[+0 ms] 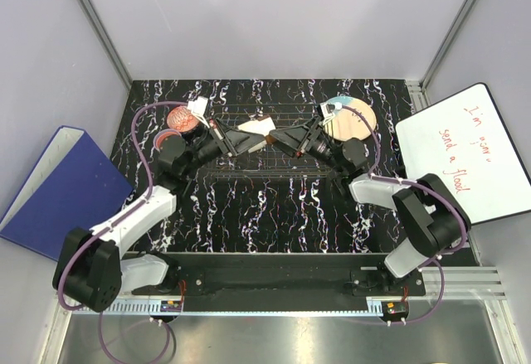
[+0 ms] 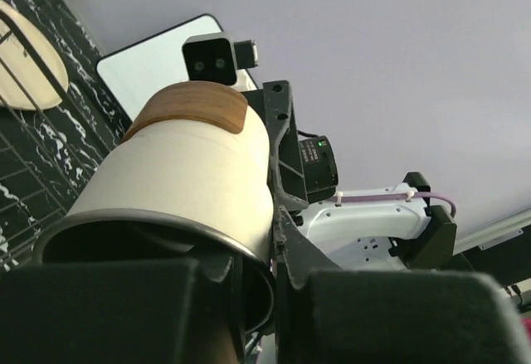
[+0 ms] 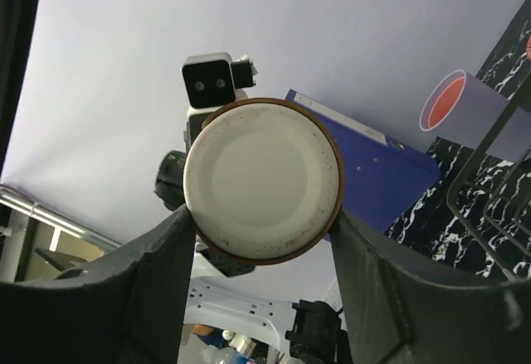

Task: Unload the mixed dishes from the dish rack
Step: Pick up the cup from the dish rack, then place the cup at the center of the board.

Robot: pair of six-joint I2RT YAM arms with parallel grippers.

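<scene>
Top external: whiteboard (image 1: 452, 152) says "send a flood"; whitish cup (image 1: 255, 124) aims base at surface's (image 1: 274, 206) right edge, left tool (image 1: 236, 139) pinches rim, right tool (image 1: 273, 138) unclear

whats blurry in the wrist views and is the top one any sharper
Left wrist: the left fingers are a dark blur along the bottom, the whitish cup past them fairly sharp. Right wrist: the right fingers at both sides are soft, the cup's base crisp. Top external: evenly lit and sharp, the writing on the whiteboard legible.
</scene>
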